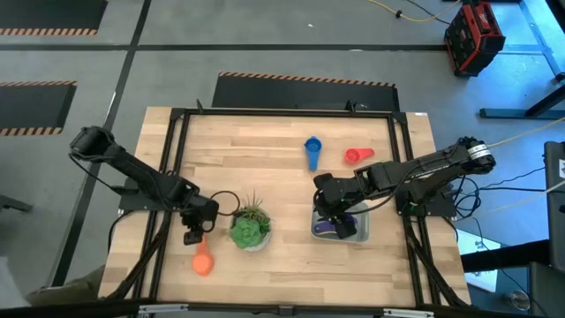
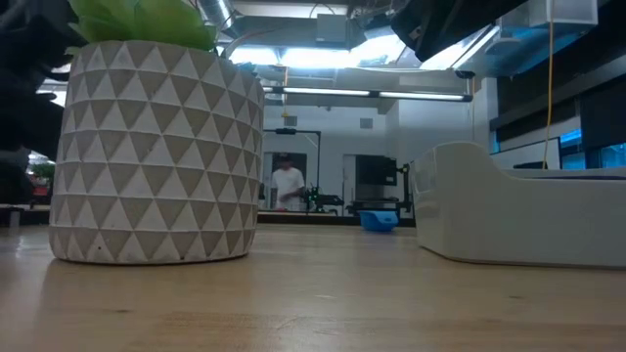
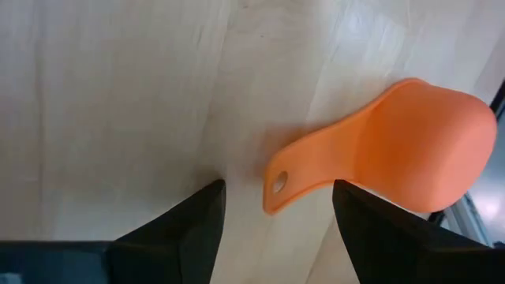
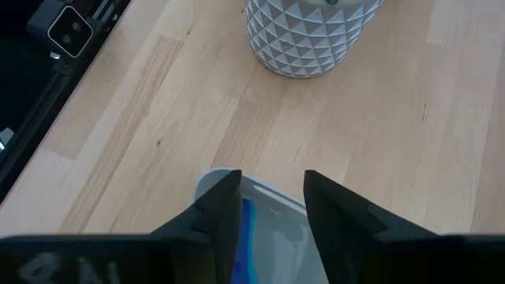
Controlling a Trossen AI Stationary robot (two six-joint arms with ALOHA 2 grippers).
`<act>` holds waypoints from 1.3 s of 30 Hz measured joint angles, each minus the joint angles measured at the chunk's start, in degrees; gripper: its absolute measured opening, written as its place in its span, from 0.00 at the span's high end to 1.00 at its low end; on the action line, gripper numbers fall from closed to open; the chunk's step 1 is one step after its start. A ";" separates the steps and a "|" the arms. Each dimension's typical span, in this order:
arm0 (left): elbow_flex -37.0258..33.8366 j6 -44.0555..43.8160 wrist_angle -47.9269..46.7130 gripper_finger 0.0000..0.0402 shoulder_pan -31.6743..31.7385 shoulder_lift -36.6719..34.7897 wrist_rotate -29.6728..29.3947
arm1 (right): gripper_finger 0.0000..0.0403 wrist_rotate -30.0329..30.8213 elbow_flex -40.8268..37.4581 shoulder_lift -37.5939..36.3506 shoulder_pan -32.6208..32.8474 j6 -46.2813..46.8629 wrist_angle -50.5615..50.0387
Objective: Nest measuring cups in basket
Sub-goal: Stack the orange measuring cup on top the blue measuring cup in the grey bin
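Fingers, L: left gripper (image 3: 276, 217) part open, holding nothing; the two dark fingers (image 3: 185, 229) stand either side of the handle tip of the orange cup (image 3: 394, 146), not touching it.
Fingers, R: right gripper (image 4: 271, 207) parted, nothing between the pads; fingers (image 4: 217, 209) hang over the near rim of the basket (image 4: 213, 181).
Orange cup: lies bowl-down on the table (image 1: 282, 141), handle w/ small hole pointing toward the L gripper; in high view it sits at the front-left (image 1: 203, 261), just beside the plant pot.
Blue cup: on bare wood toward the far side (image 1: 312, 150), handle pointing to the front; well apart from the basket.
Red cup: near the blue one, on its right (image 1: 356, 156), handle to the right.
Basket: front-right of table (image 1: 357, 234), mostly under the R gripper (image 1: 338, 216); low view shows its pale wall (image 2: 509, 220) at right.
Basket contents: blue and purple shapes inside (image 1: 328, 228); which cups, cannot tell.
Plant: green spiky plant in white triangle-patterned pot (image 2: 156, 156), between L gripper (image 1: 194, 231) and basket, apart from both.
Background: a person (image 2: 287, 183) stands far off in the room behind the table.
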 joint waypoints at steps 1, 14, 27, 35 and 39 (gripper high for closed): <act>-0.10 0.02 0.15 0.43 0.19 0.00 0.34 | 0.65 0.00 0.00 0.00 -0.01 0.00 0.00; -0.39 -0.02 2.83 0.43 1.08 0.13 2.98 | 0.65 0.00 0.00 0.00 0.00 0.00 -0.02; -0.34 -1.36 3.34 0.43 0.21 0.09 -3.71 | 0.65 0.00 0.00 0.00 0.00 0.00 -0.02; -0.28 -1.04 3.58 0.44 -0.43 0.27 -1.68 | 0.65 0.02 0.00 0.00 0.00 0.00 -0.02; -0.28 -1.00 3.54 0.47 -0.97 0.28 -1.70 | 0.65 0.01 0.00 0.00 0.00 -0.02 -0.02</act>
